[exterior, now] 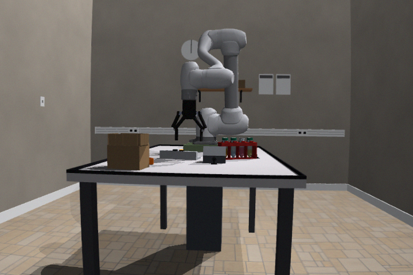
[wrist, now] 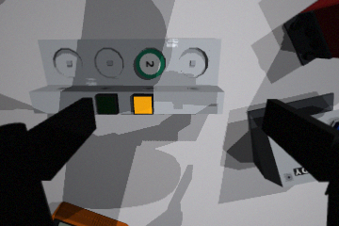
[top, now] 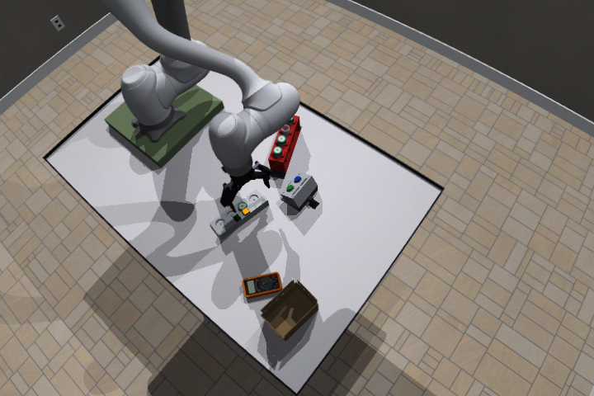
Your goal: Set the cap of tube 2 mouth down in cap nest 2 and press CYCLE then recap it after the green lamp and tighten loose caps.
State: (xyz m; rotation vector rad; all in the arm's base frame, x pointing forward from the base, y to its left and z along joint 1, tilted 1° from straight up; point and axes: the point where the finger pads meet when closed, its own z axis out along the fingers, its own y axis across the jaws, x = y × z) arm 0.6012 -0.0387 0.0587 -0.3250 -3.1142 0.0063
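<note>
My gripper [wrist: 179, 114] is open and empty. It hangs above the grey cap tray [wrist: 130, 77], as the top and exterior views also show [top: 244, 186] [exterior: 188, 129]. A green-rimmed cap marked 2 [wrist: 150, 64] lies flat in its nest; the other three nests are empty. On the tray's front the amber lamp [wrist: 143, 104] is lit and the green lamp [wrist: 106, 104] is dark. The red tube rack [top: 284, 142] stands behind the tray. Tube 2 [top: 285, 126] is uncapped; two neighbouring tubes carry green caps. The grey key housing [top: 299, 190] shows the blue key [top: 297, 178] and the green key [top: 289, 188].
An orange multimeter [top: 261, 284] and an open cardboard box [top: 289, 308] sit near the table's far end. The arm's green base plate [top: 164, 124] is at the other end. The key housing lies just right of the tray in the wrist view [wrist: 290, 155].
</note>
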